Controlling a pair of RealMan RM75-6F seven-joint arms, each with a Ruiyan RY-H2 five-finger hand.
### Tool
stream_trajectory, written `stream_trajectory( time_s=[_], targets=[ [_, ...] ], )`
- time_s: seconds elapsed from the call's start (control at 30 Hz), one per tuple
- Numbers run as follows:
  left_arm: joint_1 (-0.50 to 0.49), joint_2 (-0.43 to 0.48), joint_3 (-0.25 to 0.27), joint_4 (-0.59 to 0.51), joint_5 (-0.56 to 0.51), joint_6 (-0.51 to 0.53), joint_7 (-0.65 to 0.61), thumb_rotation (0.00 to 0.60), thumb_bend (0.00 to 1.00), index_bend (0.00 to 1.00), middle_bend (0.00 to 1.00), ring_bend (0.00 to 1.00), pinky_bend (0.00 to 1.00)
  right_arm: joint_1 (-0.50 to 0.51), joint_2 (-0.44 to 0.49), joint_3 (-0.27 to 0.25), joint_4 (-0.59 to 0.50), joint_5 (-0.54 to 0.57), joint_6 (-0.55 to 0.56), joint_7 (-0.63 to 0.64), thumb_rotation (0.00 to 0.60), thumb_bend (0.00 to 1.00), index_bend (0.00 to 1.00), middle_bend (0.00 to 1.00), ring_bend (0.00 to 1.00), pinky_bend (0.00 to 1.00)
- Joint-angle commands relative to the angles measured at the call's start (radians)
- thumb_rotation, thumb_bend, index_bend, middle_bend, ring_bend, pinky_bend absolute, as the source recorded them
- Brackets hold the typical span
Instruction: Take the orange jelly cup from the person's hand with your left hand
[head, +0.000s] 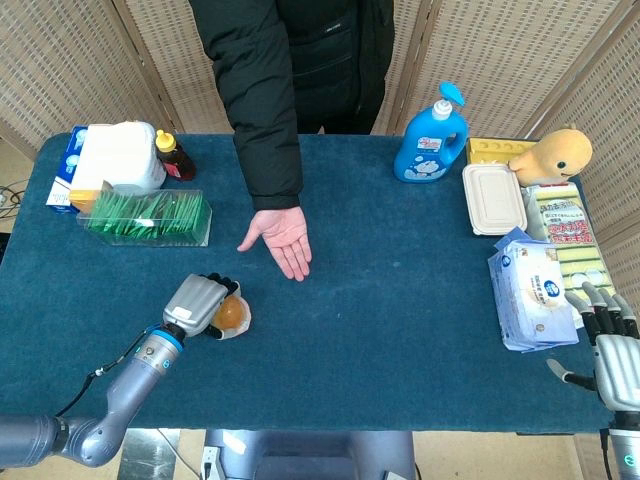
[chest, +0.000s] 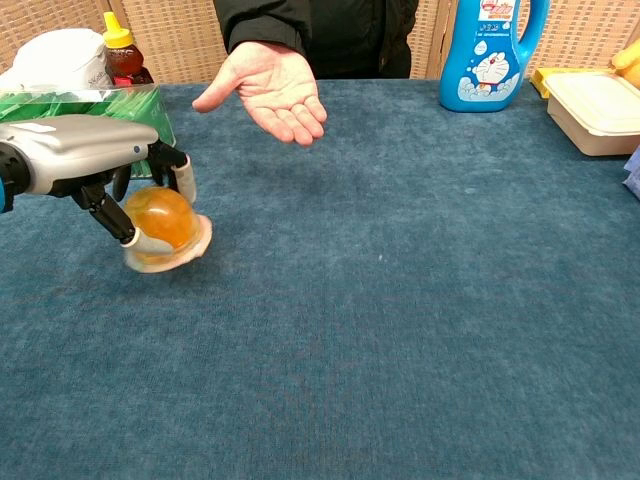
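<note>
The orange jelly cup (head: 231, 316) (chest: 163, 228) is a clear cup with orange filling, held low over the blue table at the front left. My left hand (head: 199, 304) (chest: 95, 165) grips it, fingers wrapped around its sides. The person's hand (head: 282, 238) (chest: 267, 90) is open, palm up and empty, further back near the table's middle. My right hand (head: 612, 340) is held still above the table's front right edge with its fingers apart and nothing in it; the chest view does not show it.
A clear box of green packets (head: 148, 216) (chest: 75, 130) stands behind my left hand, with a white tub (head: 120, 155) and a sauce bottle (head: 173, 155). A blue detergent bottle (head: 431, 135), a lidded container (head: 493, 198), and a tissue pack (head: 535, 288) stand at the right.
</note>
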Motion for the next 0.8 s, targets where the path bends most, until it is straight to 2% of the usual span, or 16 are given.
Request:
stream_trajectory(
  time_s=[0.03,0.13,0.23,0.4,0.47,0.57,0.8],
  targets=[
    [0.013,0.039,-0.004,-0.054,-0.005,0.007,0.013,0.6,0.06,0.0,0.0,0.0,0.22,0.002,-0.002,0.0,0.001,0.0,-0.003,-0.003,0.6,0.16,0.15,0.05,0.03,0.0],
    [0.024,0.08,-0.004,-0.104,0.016,0.032,0.03,0.6,0.05,0.0,0.0,0.0,0.16,0.002,-0.003,-0.001,-0.001,-0.001,-0.002,-0.007,0.6,0.16,0.15,0.05,0.03,0.0],
    [0.058,0.136,0.002,-0.165,0.081,0.09,0.015,0.6,0.05,0.0,0.0,0.0,0.15,0.002,-0.002,-0.002,-0.004,-0.003,-0.001,-0.009,0.6,0.16,0.15,0.05,0.03,0.0],
    [0.166,0.263,0.063,-0.234,0.276,0.205,-0.072,0.6,0.05,0.0,0.0,0.0,0.15,-0.001,-0.004,-0.003,-0.004,-0.005,0.003,-0.011,0.6,0.16,0.15,0.05,0.03,0.0],
    [0.239,0.306,0.107,-0.228,0.368,0.281,-0.119,0.6,0.05,0.0,0.0,0.0,0.14,-0.001,-0.003,-0.002,-0.004,-0.005,0.005,-0.011,0.6,0.16,0.15,0.05,0.03,0.0],
    [0.341,0.338,0.156,-0.199,0.441,0.383,-0.172,0.6,0.05,0.0,0.0,0.0,0.11,-0.002,-0.004,-0.003,-0.004,-0.004,0.006,-0.015,0.6,0.16,0.15,0.05,0.03,0.0],
    [0.551,0.34,0.206,-0.096,0.503,0.576,-0.317,0.6,0.05,0.0,0.0,0.0,0.07,-0.002,-0.009,-0.004,-0.002,-0.005,0.006,-0.028,0.6,0.16,0.15,0.05,0.03,0.0]
  ],
)
